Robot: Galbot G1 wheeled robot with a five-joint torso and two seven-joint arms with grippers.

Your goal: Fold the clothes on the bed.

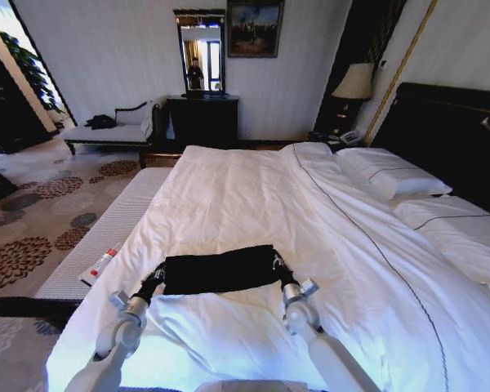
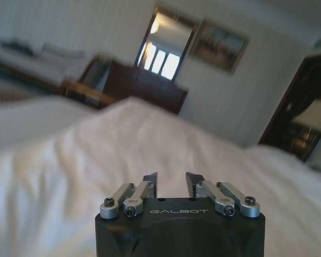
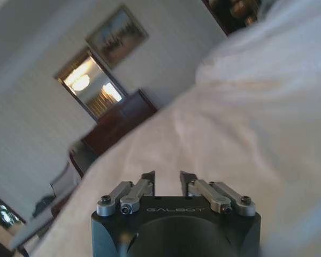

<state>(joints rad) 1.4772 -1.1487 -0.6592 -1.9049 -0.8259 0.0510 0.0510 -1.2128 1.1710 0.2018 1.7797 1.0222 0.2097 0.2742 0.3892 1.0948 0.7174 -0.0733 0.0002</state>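
Both arms reach forward over the near part of the bed (image 1: 253,188); the left hand (image 1: 158,273) is at the left end of the black T-shirt (image 1: 219,269) and the right hand (image 1: 278,266) at its right end; in the wrist views both hands' fingers stand apart, holding nothing visible; the shirt lies as a folded band across the white duvet (image 1: 327,245); farther left, beside the bed, stands a pale bench (image 1: 106,237).

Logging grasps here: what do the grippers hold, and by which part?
Nothing: left gripper and right gripper are open, at the black T-shirt's two ends.
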